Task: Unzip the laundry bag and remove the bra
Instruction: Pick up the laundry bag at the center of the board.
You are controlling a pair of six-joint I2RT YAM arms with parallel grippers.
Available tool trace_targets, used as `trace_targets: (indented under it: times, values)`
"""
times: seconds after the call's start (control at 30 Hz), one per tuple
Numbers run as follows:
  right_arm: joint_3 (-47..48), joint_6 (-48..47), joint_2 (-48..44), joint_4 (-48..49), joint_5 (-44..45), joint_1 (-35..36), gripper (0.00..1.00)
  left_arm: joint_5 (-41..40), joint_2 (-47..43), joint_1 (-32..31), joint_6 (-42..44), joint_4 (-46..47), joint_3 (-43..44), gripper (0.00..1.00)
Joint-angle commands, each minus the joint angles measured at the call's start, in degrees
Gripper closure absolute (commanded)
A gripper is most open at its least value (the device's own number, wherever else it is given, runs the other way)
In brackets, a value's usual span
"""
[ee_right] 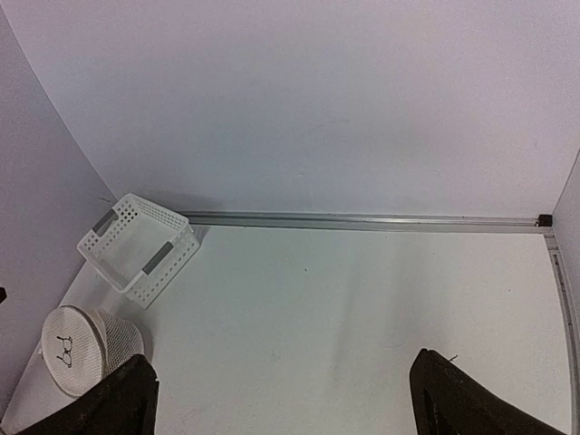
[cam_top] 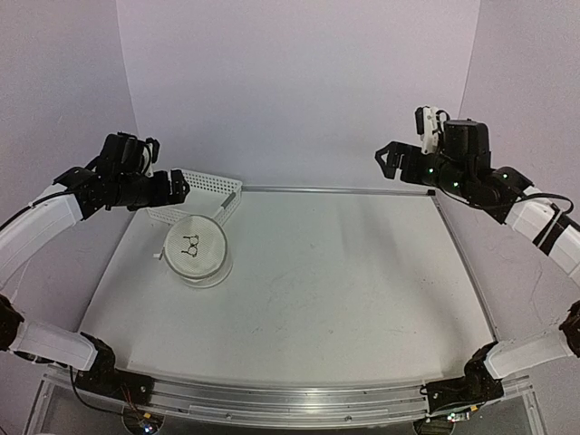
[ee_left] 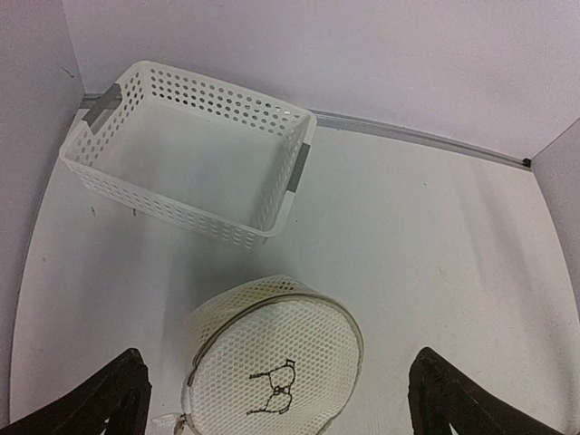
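Both my arms are up, and the laundry bag [cam_top: 195,249] lies on the table [cam_top: 344,272].
My left gripper [cam_top: 181,188] hangs short of the white basket [cam_top: 217,184] at the far left. The round mesh bag sits just in front of that basket, its bra drawing facing up. My right gripper [cam_top: 388,163] hovers far right, well apart, holding nothing.

The scene contains one table [cam_top: 344,272]. On it stands one laundry bag [cam_top: 196,250], at the left of the top view, bearing one black drawing [ee_left: 275,388] on its round face. One basket [ee_left: 172,213], white and perforated, sits at the upper left and carries two grey handles [ee_left: 298,168]. Two arms are fitted: one left arm [cam_top: 41,222], one right arm [cam_top: 535,213]. Two grippers are fitted: one left gripper [cam_top: 181,187], one right gripper [cam_top: 388,161].
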Motion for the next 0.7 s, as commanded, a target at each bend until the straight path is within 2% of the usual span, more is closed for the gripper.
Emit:
trace_targets:
  times: [0.0, 0.33, 0.67]
  values:
    - [2.13, 0.48, -2.51, -0.54, 3.34, 0.40, 0.02, -2.00, -1.16, -0.34, -3.29, -0.62, 0.94, 0.00]
    - [-1.05, -1.23, -3.22, -0.74, 2.83, 0.54, 0.02, 0.68, 3.33, -0.47, -4.55, -1.12, -1.08, 0.00]
    - [-3.79, -5.62, -0.91, -0.38, -10.21, 0.53, 0.02, 0.60, 8.77, -0.45, -3.44, -2.52, -3.67, 0.01]
